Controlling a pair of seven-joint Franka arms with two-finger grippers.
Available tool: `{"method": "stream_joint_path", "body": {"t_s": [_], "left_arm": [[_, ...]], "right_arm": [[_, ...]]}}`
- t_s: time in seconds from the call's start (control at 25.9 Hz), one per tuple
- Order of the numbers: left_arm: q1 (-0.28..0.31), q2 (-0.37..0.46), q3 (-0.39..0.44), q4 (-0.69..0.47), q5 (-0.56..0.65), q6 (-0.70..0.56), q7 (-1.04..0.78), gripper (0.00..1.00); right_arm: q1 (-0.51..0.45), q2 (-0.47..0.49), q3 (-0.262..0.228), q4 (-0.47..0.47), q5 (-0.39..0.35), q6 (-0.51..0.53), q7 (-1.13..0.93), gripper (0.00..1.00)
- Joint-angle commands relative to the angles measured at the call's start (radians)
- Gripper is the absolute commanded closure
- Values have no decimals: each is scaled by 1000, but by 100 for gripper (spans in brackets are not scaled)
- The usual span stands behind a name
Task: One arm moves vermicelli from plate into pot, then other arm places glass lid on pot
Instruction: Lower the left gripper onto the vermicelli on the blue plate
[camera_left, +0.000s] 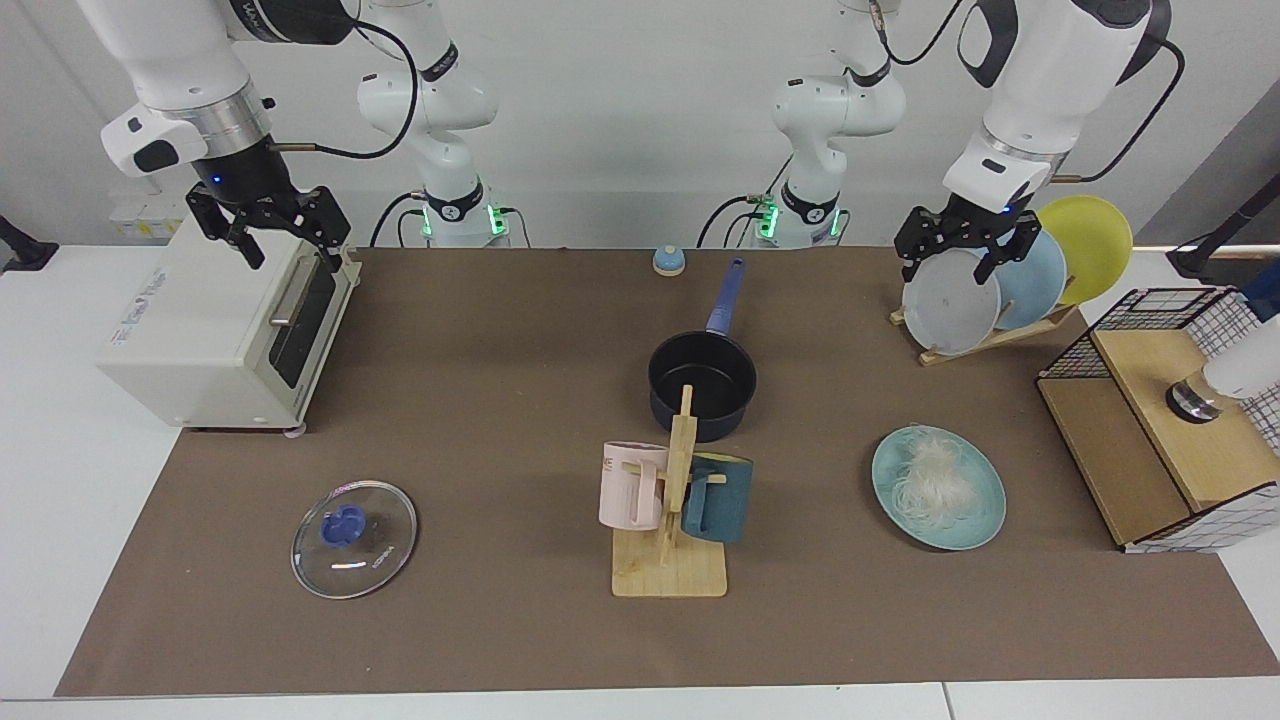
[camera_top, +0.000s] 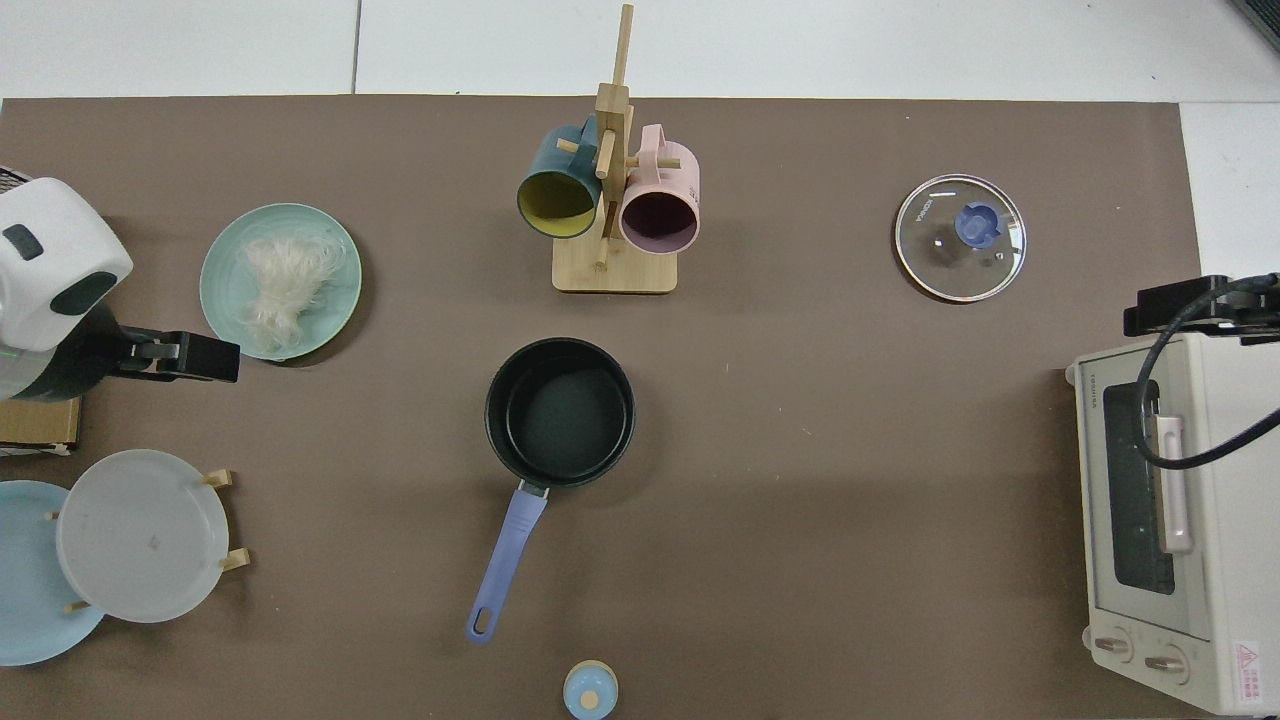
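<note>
**Nothing moved yet: both arms raised**

Vermicelli (camera_left: 935, 477) lies on plate (camera_left: 938, 487), w/ left gripper (camera_left: 962, 249) nearest, fingers apart, likely the mover. Pot (camera_left: 702, 381) empty at mat centre. Glass lid (camera_left: 353, 538) lies flat nr right gripper (camera_left: 268, 222), also apart, waiting.

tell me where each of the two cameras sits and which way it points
Facing view: across the table, looking at both arm bases; left gripper hangs open before the plate rack, right gripper open above the toaster oven.
Top view: overhead, looking straight down; only the gripper ends show at the side edges.
Shared: pot, glass lid, vermicelli on its plate, mug stand.
</note>
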Motion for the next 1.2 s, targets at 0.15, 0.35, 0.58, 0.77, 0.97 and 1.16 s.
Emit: {"method": "stream_joint_path", "body": {"t_s": [0.15, 0.35, 0.58, 0.77, 0.97, 1.16], "left_arm": [[-5, -9, 5, -5, -14, 16, 11, 0], [-4, -7, 7, -6, -23, 26, 8, 0], [6, 51, 5, 55, -26, 21, -17, 0], [13, 163, 7, 210, -14, -39, -11, 0], [18, 224, 17, 257, -11, -17, 9, 0], [18, 278, 17, 259, 0, 41, 15, 0]], "right_arm": [[-8, -6, 5, 2, 7, -8, -28, 0], [-8, -6, 5, 2, 7, -10, -28, 0], [-24, -6, 0, 2, 0, -14, -28, 0], [-19, -6, -4, 2, 3, -11, -28, 0], [-7, -6, 3, 2, 7, -11, -28, 0], [-11, -6, 3, 2, 7, -11, -28, 0]]}}
